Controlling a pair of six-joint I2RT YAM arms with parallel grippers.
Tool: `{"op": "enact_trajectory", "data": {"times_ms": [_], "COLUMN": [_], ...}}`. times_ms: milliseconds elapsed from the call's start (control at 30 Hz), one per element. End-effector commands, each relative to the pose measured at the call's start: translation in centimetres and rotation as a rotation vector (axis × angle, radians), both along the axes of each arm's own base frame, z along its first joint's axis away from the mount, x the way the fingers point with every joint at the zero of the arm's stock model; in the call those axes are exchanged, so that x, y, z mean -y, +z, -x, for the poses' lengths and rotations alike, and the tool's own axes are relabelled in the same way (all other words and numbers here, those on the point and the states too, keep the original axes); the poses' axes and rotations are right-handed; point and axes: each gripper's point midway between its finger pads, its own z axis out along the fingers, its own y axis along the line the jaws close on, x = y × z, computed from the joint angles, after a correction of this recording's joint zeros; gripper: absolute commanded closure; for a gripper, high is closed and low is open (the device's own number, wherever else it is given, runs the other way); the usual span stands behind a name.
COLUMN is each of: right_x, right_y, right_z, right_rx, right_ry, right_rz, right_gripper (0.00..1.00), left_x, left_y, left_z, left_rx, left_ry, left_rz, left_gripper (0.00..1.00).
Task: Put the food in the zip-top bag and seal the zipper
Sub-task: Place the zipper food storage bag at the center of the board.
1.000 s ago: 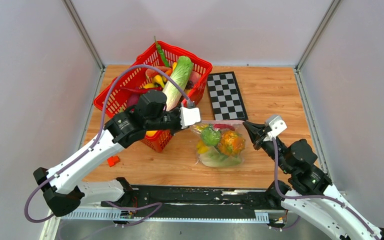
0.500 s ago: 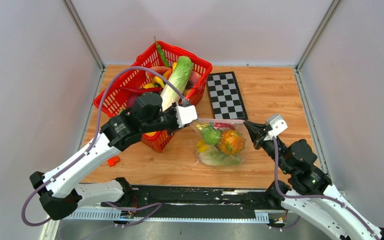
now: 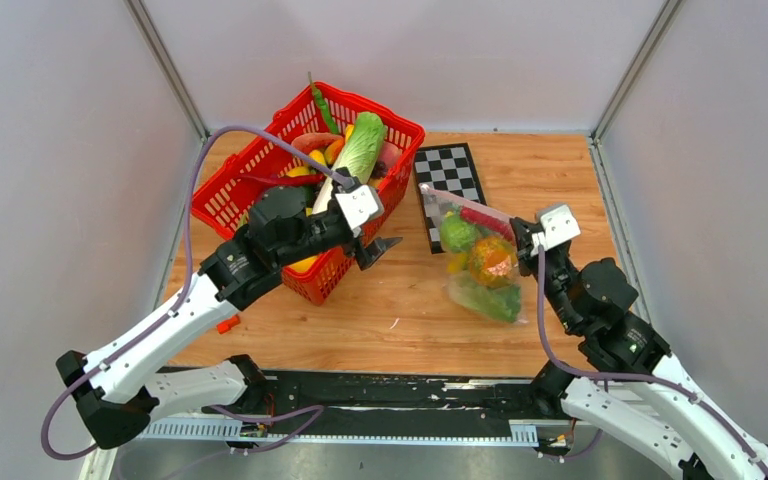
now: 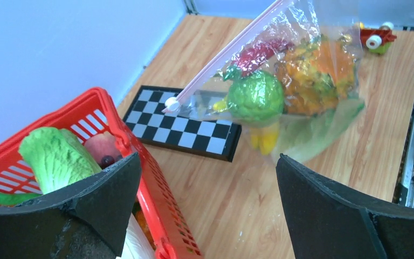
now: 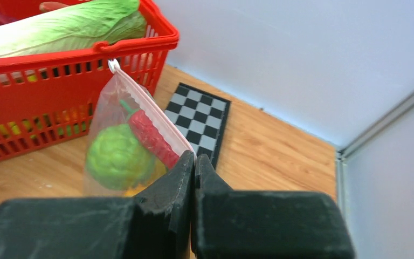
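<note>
1. right claw (image 3: 516,232): fully closed, pinching one end of the zipper (image 3: 465,210). the bag (image 3: 480,265) hangs from that corner, right of centre and just beside the checkerboard (image 3: 450,170).
2. likely reason for the corner pinch: the load's weight pulls the mouth edge taut, so the pink strip runs in a straight diagonal line.
3. the white slider (image 4: 171,103) sits at the strip's far end, opposite the pinch. the strip looks flat along its whole length, so i judge it zipped, though the frames don't prove the seal.
4. left claw (image 4: 210,178): spread wide, holding nothing. it hovers by the near corner of the basket (image 3: 250,165), facing the bag but well apart from it.
5. bag contents: a round green piece (image 3: 457,232), an orange pumpkin-like piece (image 3: 492,262), a red chilli (image 3: 487,218) lying just under the strip, a pale green leaf (image 3: 490,300) at the bottom, and some yellow (image 4: 264,140) below the green piece.
6. the food is slumped toward the low end, away from the mouth. can't tell whether the bag's bottom rests on the surface (image 3: 380,320).
7. basket contents: a large lettuce (image 3: 360,145) plus other mixed pieces, so not all the food is bagged.
8. a small orange piece (image 3: 226,322) lies loose on the surface near the left arm.
</note>
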Motion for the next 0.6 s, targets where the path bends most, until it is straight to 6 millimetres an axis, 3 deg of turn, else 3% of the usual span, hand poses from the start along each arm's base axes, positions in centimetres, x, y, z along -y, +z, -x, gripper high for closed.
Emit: {"op": "enact_trajectory", "data": {"times_ms": [0,67,167,233,333,433,500,567], "right_x": [3.1,2.5,-0.9,-3.3,-7.0,-9.5,-10.5,-11.3], "right_y": [6.5,7.3,6.5,4.5,-0.6,-5.4,-7.4,-8.0], "right_z": [-0.4,-0.1,1.3,2.3,4.0,5.2,6.1,7.3], "right_rx": [0.141,0.15,0.129,0.052,-0.118,-0.273,-0.347,-0.376], "right_ry": [-0.14,-0.095,0.129,0.264,0.459,0.575,0.635,0.699], "right_rz": [-0.01,0.02,0.099,0.1,0.076,0.06,0.042,0.01], "right_gripper": [1.0,1.0,1.0,1.0,1.0,1.0,1.0,1.0], "left_x": [-0.6,-0.6,-0.7,-0.9,-1.4,-1.6,-1.8,-2.1], "left_y": [3.1,3.1,2.9,2.8,2.5,2.6,2.7,2.8], "left_z": [0.0,0.0,-0.1,-0.5,-0.9,-1.0,-1.0,-1.0], "left_rx": [0.044,0.043,0.041,0.041,0.039,0.042,0.043,0.046], "left_ry": [0.033,0.04,0.051,0.08,0.113,0.132,0.137,0.144], "left_rz": [0.118,0.127,0.144,0.152,0.157,0.174,0.173,0.173], "left_gripper": [0.0,0.0,0.0,0.0,0.0,0.0,0.0,0.0]}}
